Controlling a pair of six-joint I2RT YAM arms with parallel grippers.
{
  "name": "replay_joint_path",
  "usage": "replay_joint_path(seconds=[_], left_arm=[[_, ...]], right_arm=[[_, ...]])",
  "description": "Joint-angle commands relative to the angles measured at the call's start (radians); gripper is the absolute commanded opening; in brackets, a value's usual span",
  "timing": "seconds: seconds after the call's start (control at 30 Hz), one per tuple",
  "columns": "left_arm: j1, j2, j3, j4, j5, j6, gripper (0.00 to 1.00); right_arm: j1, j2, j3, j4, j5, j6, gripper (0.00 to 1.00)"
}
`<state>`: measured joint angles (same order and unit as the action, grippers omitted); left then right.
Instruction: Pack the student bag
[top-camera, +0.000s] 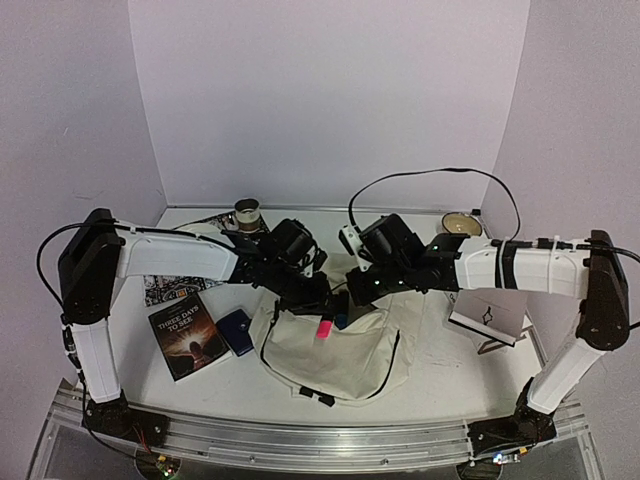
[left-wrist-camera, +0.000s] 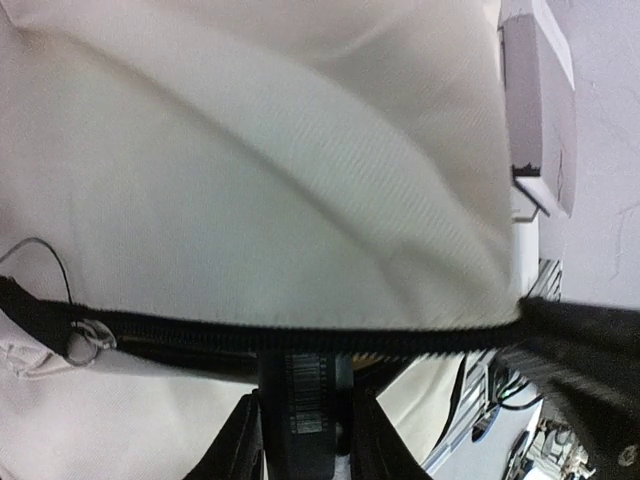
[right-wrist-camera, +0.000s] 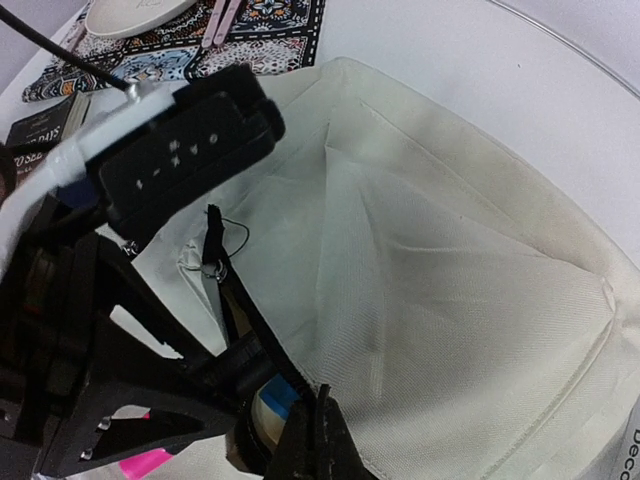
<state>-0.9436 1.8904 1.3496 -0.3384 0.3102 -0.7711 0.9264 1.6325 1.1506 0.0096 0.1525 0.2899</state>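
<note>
The cream student bag (top-camera: 345, 355) lies at the table's middle front, its black zipper (left-wrist-camera: 300, 335) open along the far edge. My left gripper (top-camera: 318, 300) is shut on a dark flat item with a barcode label (left-wrist-camera: 305, 400) and holds it at the zipper opening; a pink part (top-camera: 324, 328) shows just below it. My right gripper (top-camera: 352, 292) is shut on the bag's zipper edge (right-wrist-camera: 322, 410) and lifts it. In the right wrist view a blue and white item (right-wrist-camera: 272, 402) shows inside the opening. The bag fills the left wrist view (left-wrist-camera: 280, 180).
A dark book (top-camera: 188, 338) and a blue case (top-camera: 237, 331) lie left of the bag. A patterned mat (top-camera: 172, 288) and a metal can (top-camera: 246, 213) are behind the left arm. A bowl and a white card stand (top-camera: 490, 316) are at the right.
</note>
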Motion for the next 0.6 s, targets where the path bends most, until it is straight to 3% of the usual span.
replay_joint_path(seconds=[0.0,0.17,0.37,0.57], left_arm=[[-0.002,-0.001,0.084,0.090,-0.124,-0.062,0.00],[-0.001,0.044,0.117,0.144,-0.198,-0.099,0.00],[-0.003,0.056,0.053,0.281,-0.300,-0.202,0.00],[-0.001,0.076,0.044,0.329,-0.339,-0.227,0.12]], right_arm=[[0.008,-0.057,-0.010,0.072,-0.051,0.034,0.00],[0.008,-0.064,-0.024,0.081,-0.084,0.045,0.00],[0.010,-0.063,-0.035,0.100,-0.127,0.066,0.00],[0.010,-0.056,-0.041,0.108,-0.133,0.074,0.00]])
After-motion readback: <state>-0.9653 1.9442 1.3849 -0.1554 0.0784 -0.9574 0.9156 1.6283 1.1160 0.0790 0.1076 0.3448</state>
